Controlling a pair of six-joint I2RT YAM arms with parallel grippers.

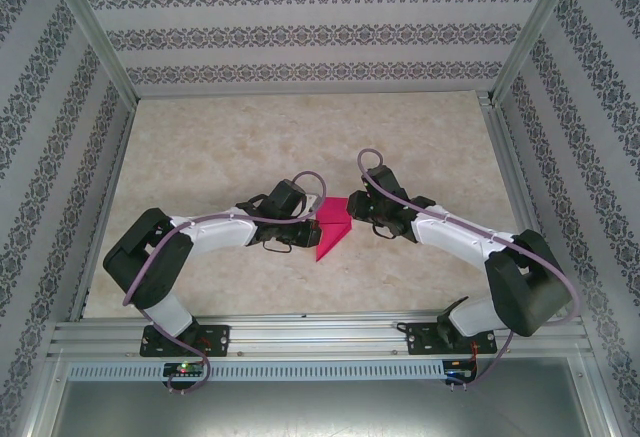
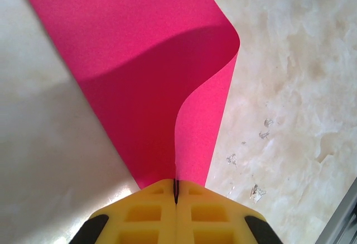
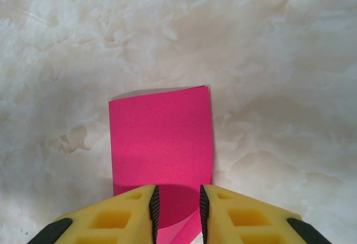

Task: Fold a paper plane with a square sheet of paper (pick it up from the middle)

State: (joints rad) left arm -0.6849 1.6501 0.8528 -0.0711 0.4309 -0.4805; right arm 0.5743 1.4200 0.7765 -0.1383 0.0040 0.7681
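The square sheet of paper (image 1: pixel 334 225) is magenta-pink and lies folded between the two arms at mid-table, its narrow tip pointing toward the near edge. My left gripper (image 1: pixel 308 219) is shut on it. In the left wrist view the yellow fingers (image 2: pixel 145 213) press together on the paper (image 2: pixel 150 76), whose top layer curls up in a loose bend. My right gripper (image 1: pixel 352 209) faces it from the right. Its jaws stand a little apart in the right wrist view (image 3: pixel 177 207), with a curled edge of the paper (image 3: pixel 162 143) lying between them, untouched by either pad. The paper plane is not finished yet.
The marble-patterned tabletop (image 1: pixel 220 147) is bounded by patterned walls on three sides and an aluminium rail (image 1: pixel 320 337) at the near edge, where both arm bases are bolted. Small scuff marks (image 2: pixel 256 191) dot the surface to the right of the left gripper.
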